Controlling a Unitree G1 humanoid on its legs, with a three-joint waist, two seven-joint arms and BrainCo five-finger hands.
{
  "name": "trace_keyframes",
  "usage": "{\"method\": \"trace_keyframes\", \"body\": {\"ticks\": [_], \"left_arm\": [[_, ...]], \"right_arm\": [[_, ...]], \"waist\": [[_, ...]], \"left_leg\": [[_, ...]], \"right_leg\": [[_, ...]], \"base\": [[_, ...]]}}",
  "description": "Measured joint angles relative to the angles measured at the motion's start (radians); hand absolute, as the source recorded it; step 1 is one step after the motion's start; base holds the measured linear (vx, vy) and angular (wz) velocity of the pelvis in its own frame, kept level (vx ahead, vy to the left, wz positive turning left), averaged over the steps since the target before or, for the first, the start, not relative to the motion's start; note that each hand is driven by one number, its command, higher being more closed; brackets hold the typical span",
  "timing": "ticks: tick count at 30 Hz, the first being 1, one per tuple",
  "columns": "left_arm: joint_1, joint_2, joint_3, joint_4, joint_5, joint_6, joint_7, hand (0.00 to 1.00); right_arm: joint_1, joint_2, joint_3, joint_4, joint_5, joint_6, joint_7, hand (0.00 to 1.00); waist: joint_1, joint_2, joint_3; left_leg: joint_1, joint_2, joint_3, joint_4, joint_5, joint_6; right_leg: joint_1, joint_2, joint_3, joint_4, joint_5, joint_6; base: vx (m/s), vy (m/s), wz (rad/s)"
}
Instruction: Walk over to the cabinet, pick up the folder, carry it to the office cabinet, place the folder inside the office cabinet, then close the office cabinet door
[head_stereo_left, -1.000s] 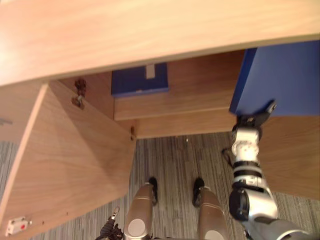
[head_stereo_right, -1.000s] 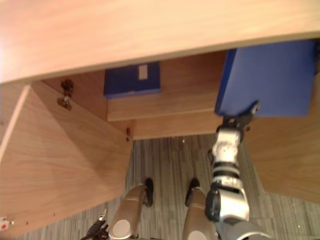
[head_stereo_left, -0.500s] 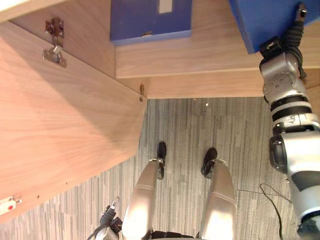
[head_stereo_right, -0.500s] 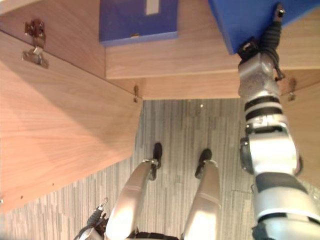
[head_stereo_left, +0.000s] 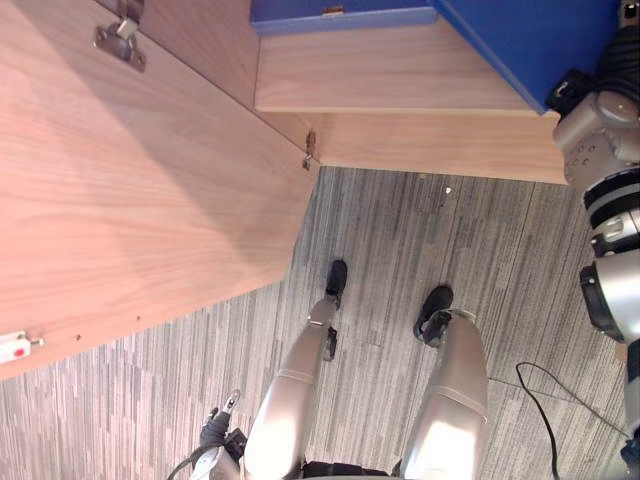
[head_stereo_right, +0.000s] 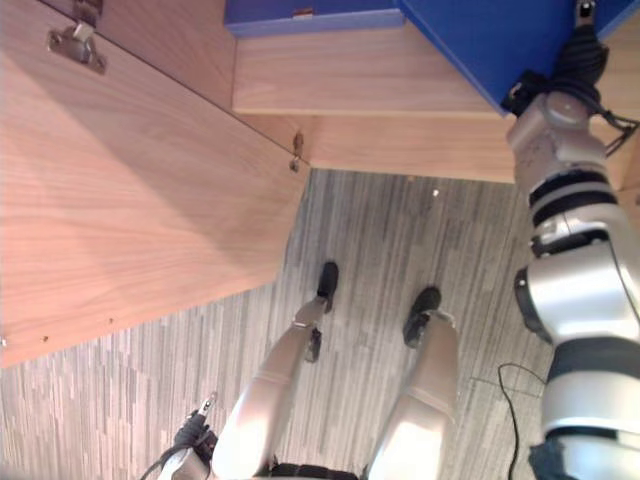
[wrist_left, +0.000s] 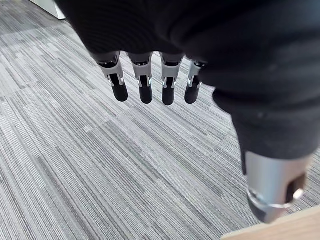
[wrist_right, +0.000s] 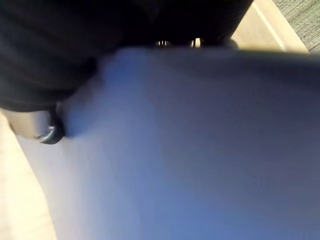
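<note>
Folder (head_stereo_left: 530, 40) now sits closer to the blue binder (head_stereo_left: 340, 12) on the wooden shelf (head_stereo_left: 380, 75); view tipped down.
Right hand (head_stereo_right: 575, 55) clamps the folder at far right, thumb on its face. Cabinet door (head_stereo_left: 130, 200) hangs open, left. Left hand (wrist_left: 170, 85) dangles over striped grey carpet (head_stereo_left: 400, 240), fingers straight, apart.

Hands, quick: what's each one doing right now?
Left hand: open, fingers relaxed above the carpet, holding nothing.
Right hand: closed on the blue folder, thumb pinching it.
</note>
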Motion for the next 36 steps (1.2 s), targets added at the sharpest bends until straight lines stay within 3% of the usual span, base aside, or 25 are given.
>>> {"method": "trace_keyframes", "body": {"ticks": [3, 8, 12, 16, 20, 21, 23, 24, 27, 28, 31, 36], "left_arm": [[0.006, 0.010, -0.016, 0.006, -0.004, 0.001, 0.005, 0.00], [0.008, 0.018, -0.037, 0.017, -0.004, 0.004, 0.005, 0.00], [0.009, 0.018, -0.045, 0.017, -0.005, 0.010, 0.005, 0.00], [0.017, 0.019, -0.055, 0.016, -0.020, 0.010, 0.005, 0.00], [0.021, 0.019, -0.058, 0.021, -0.025, 0.010, 0.004, 0.00], [0.022, 0.019, -0.058, 0.026, -0.025, 0.010, 0.003, 0.00], [0.027, 0.013, -0.060, 0.024, -0.028, 0.011, 0.001, 0.00], [0.026, 0.020, -0.075, 0.026, -0.023, 0.011, 0.001, 0.00], [0.039, 0.012, -0.073, 0.025, -0.025, 0.012, 0.001, 0.00], [0.038, 0.013, -0.074, 0.025, -0.024, 0.013, 0.001, 0.00], [0.038, 0.015, -0.078, 0.026, -0.021, 0.013, 0.001, 0.00], [0.038, 0.013, -0.070, 0.034, -0.021, 0.013, 0.000, 0.00]], "right_arm": [[0.000, -0.030, -0.008, -0.001, 0.007, -0.001, -0.005, 1.00], [0.000, -0.071, -0.084, -0.004, 0.034, -0.014, -0.025, 1.00], [-0.001, -0.071, -0.132, -0.010, 0.044, -0.031, -0.052, 1.00], [-0.002, -0.071, -0.130, -0.010, 0.035, -0.030, -0.049, 1.00], [-0.023, -0.076, -0.112, -0.007, 0.000, -0.023, -0.048, 1.00], [-0.039, -0.092, -0.085, -0.005, -0.001, -0.013, -0.047, 1.00], [-0.050, -0.104, -0.065, -0.005, -0.006, -0.012, -0.042, 1.00], [-0.077, -0.106, -0.045, 0.000, -0.006, -0.012, -0.042, 1.00], [-0.090, -0.123, -0.044, 0.017, 0.001, -0.013, -0.042, 1.00], [-0.091, -0.116, -0.046, 0.016, 0.003, -0.014, -0.042, 0.00], [-0.091, -0.108, -0.086, 0.017, 0.032, -0.024, -0.078, 0.00], [-0.091, -0.110, -0.235, -0.041, 0.041, -0.088, -0.088, 0.00]], "waist": [[-0.010, 0.001, 0.000], [-0.017, 0.011, 0.000], [-0.015, 0.022, 0.001], [-0.018, 0.028, 0.000], [-0.024, 0.033, 0.000], [-0.035, 0.032, 0.000], [-0.029, 0.048, -0.001], [-0.034, 0.049, 0.000], [-0.035, 0.059, -0.007], [-0.035, 0.059, -0.006], [-0.034, 0.059, -0.007], [-0.038, 0.060, -0.007]], "left_leg": [[0.042, 0.004, 0.007, -0.113, 0.010, -0.011], [0.049, -0.009, 0.041, -0.148, 0.021, -0.029], [0.063, -0.015, 0.041, -0.206, 0.061, -0.070], [0.071, -0.019, 0.037, -0.219, 0.111, -0.064], [0.084, -0.022, 0.037, -0.250, 0.105, -0.071], [0.070, -0.037, 0.050, -0.211, 0.113, -0.051], [0.058, -0.035, 0.053, -0.185, 0.112, -0.050], [0.058, -0.026, 0.058, -0.208, 0.074, -0.100], [0.063, -0.051, 0.059, -0.149, 0.138, -0.026], [0.065, -0.054, 0.059, -0.160, 0.149, -0.023], [0.085, -0.050, 0.043, -0.219, 0.167, -0.040], [0.105, -0.046, 0.045, -0.255, 0.168, -0.043]], "right_leg": [[-0.002, -0.028, -0.024, 0.006, -0.004, -0.007], [-0.012, -0.070, -0.025, 0.021, -0.007, -0.004], [-0.019, -0.081, -0.021, 0.024, -0.003, 0.006], [-0.026, -0.086, -0.013, 0.043, -0.002, 0.003], [-0.033, -0.093, -0.008, 0.048, -0.003, 0.002], [-0.037, -0.114, -0.003, 0.053, -0.007, 0.006], [-0.038, -0.101, 0.009, 0.059, -0.006, 0.011], [-0.041, -0.092, 0.009, 0.023, 0.012, 0.017], [-0.053, -0.116, 0.024, 0.043, 0.013, 0.023], [-0.059, -0.112, 0.032, 0.046, 0.012, 0.025], [-0.063, -0.117, 0.022, 0.050, 0.017, 0.018], [-0.059, -0.121, 0.017, 0.053, 0.015, 0.016]], "base": [[-0.02, -0.127, 0.38], [-0.03, -0.093, 0.21], [0.02, -0.071, 0.12], [0.03, -0.094, 0.00], [0.00, -0.135, 0.05], [-0.03, -0.155, 0.07], [-0.03, -0.122, -0.09], [-0.01, -0.095, -0.02], [0.02, -0.105, 0.10], [0.04, -0.087, -0.08], [0.04, -0.148, 0.11], [-0.01, -0.153, 0.02]]}}
